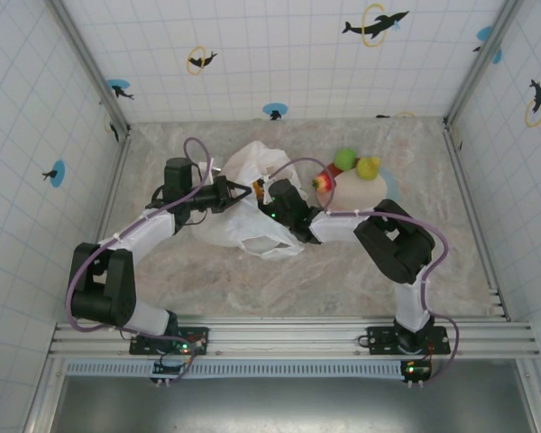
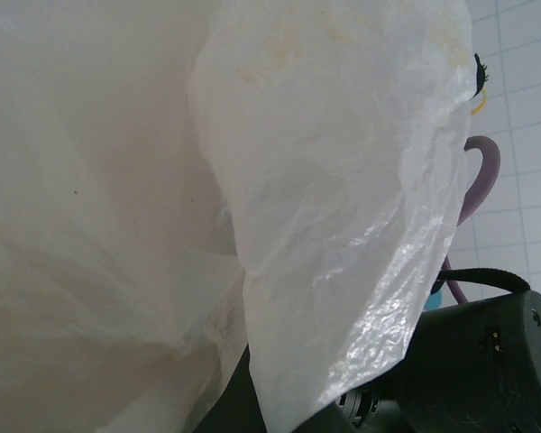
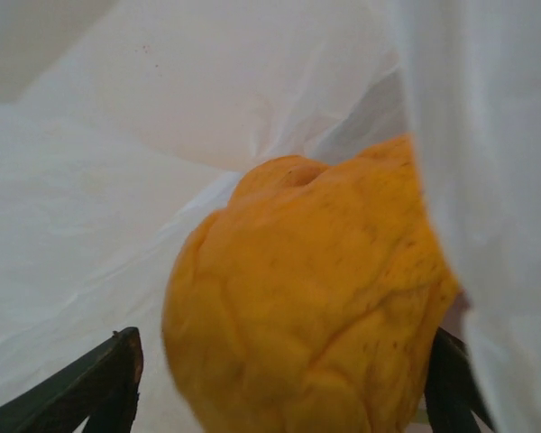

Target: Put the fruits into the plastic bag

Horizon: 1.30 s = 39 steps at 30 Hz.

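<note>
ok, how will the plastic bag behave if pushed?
Likely floppy: the plastic bag hangs in thin crinkled folds. Probably very light, being translucent film. Its glossy sheen suggests it could slip.

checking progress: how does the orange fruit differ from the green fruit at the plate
The orange fruit is inside the plastic bag; the green fruit is at the plate's far edge. The right gripper straddles the orange fruit; no gripper is by the green one. Both are rounded.

Top external: high above the near edge, looking down over the whole bench [image 1: 252, 280]. Left wrist: hard against plastic bag [image 2: 343, 225], tiled wall [image 2: 523, 135] beyond. Right wrist: very near, among bag folds. All 3 share the bag.
</note>
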### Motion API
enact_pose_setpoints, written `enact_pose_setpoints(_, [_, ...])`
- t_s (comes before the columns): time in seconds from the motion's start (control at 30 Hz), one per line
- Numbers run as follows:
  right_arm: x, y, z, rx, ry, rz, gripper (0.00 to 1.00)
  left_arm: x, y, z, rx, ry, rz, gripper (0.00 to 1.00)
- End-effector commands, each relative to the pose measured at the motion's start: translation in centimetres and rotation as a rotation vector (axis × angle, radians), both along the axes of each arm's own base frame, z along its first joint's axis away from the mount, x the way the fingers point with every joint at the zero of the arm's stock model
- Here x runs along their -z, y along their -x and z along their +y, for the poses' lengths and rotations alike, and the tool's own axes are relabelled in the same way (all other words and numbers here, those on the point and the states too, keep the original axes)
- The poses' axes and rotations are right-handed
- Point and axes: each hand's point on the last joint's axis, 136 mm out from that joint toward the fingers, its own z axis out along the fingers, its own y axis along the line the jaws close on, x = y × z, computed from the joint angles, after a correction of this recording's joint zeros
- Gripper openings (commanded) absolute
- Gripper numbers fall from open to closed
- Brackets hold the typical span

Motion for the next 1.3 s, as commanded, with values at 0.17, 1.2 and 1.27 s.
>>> enact_pose_setpoints(0.17, [-2.3, -0.8, 0.1, -0.019, -0.066, -0.021, 0.88, -0.9, 0.5, -0.1, 0.018, 0.021, -0.026, 0.0])
enact_pose_setpoints(1.2, [-6.4, 1.9, 0.6, -0.211, -0.295, -0.043, 0.89, -0.9, 0.5, -0.1, 0.019, 0.017, -0.028, 0.0])
enact_pose_setpoints(1.27, [-6.7, 2.2, 0.7, -0.23, -0.306, -0.046, 0.88, -0.9, 0.5, -0.1, 0.018, 0.016, -0.028, 0.0])
